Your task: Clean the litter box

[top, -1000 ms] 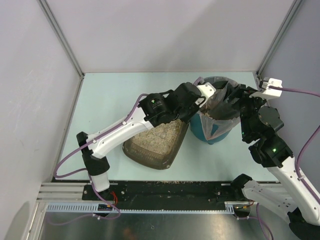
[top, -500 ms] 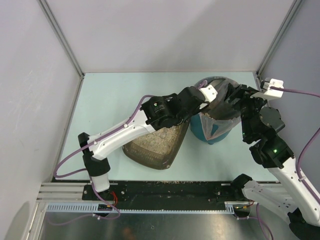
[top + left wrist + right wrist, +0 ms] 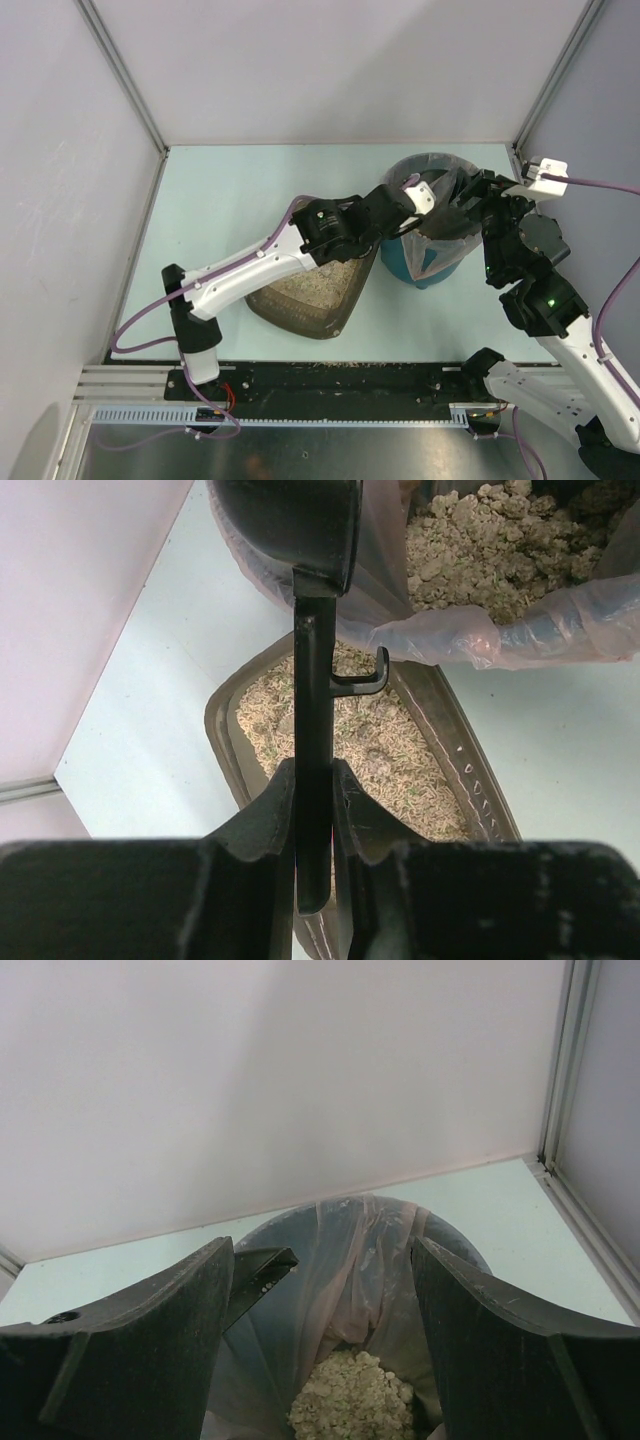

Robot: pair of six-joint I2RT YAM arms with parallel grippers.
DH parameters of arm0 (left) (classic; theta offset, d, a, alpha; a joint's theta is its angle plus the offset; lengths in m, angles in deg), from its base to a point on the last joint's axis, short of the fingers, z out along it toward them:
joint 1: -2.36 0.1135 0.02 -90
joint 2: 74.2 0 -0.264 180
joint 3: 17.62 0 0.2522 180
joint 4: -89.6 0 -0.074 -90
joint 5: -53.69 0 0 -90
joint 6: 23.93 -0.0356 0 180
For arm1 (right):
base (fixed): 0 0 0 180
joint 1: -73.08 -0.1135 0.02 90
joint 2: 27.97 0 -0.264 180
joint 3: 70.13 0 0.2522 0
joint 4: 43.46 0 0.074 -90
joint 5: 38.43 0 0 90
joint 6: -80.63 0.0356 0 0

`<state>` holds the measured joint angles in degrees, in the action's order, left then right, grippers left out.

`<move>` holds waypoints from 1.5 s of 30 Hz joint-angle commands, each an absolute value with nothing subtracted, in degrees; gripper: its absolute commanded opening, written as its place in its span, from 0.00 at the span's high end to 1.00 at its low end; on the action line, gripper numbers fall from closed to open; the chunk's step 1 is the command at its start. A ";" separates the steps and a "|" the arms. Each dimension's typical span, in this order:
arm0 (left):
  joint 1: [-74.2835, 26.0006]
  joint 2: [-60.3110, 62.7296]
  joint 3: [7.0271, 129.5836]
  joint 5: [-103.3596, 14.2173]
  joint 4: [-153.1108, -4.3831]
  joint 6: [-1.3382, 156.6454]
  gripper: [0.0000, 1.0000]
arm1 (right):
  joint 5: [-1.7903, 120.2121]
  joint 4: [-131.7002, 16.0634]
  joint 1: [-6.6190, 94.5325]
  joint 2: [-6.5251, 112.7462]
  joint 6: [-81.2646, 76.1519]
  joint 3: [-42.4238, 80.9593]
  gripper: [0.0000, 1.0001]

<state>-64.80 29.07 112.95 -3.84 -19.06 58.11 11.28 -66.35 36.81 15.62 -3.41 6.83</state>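
The left wrist view alone shows the grip. The left fingers [image 3: 276, 798] are pressed tight on the thin handle of the black scoop [image 3: 314, 670], which runs straight out past their tips. The scoop's head is up against the clear bag [image 3: 470, 635]. A small hook sticks out of the handle to the right. Under the handle and beyond the fingertips lies the litter box [image 3: 420, 695], with its beige litter on both sides of the handle.

The right wrist view alone shows the right fingers [image 3: 190, 1290] spread wide with nothing between them. The bin [image 3: 455, 1237] sits in the gap, just beyond their tips. A pale heap of litter [image 3: 352, 1392] lies low in its bag, and a dark edge of the scoop pokes out by the left-hand finger.

Only the top view gives the layout. The litter box [image 3: 308, 295] lies on the tabletop [image 3: 230, 190] beneath the left arm, its far corner touching the teal bin [image 3: 432, 266]. The right fingers are at the bin's right rim.

Counted: one litter box, one scoop, one bin, one bag.
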 commanded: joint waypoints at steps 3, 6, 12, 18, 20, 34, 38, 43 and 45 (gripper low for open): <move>-64.88 28.64 118.99 -6.77 -20.39 59.83 1.00 | 10.00 -65.22 36.70 15.18 -2.78 7.09 0.24; -64.18 28.55 119.01 -9.23 -20.48 62.73 1.00 | 9.82 -65.66 36.70 15.36 -2.69 7.00 0.24; -63.21 27.32 119.53 -12.84 -20.75 67.92 1.00 | 9.65 -66.45 36.70 15.27 -2.43 7.00 0.24; -60.14 22.85 120.25 -17.23 -20.74 75.98 1.00 | 9.30 -67.06 36.70 15.18 -1.82 7.00 0.24; -58.04 21.17 118.49 -19.08 -20.75 78.45 1.00 | 9.38 -67.59 36.70 15.27 -0.94 7.00 0.24; -43.44 1.57 89.23 -43.65 -21.80 95.42 1.00 | 10.96 -66.54 36.61 17.03 -0.84 7.00 0.24; -39.66 -2.47 80.19 -51.59 -21.89 101.48 1.00 | 12.54 -66.10 36.70 17.64 -0.67 7.00 0.24; -33.00 -7.04 66.41 -63.60 -21.89 109.39 1.00 | 12.55 -67.15 36.61 17.82 0.73 7.09 0.24; -30.35 -9.76 61.46 -67.23 -22.24 114.05 1.00 | 12.55 -67.59 36.61 17.82 1.26 7.00 0.24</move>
<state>-35.49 -4.44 69.83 -54.72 -22.30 103.33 12.48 -68.14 36.81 18.12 -0.64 6.83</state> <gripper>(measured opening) 0.188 0.762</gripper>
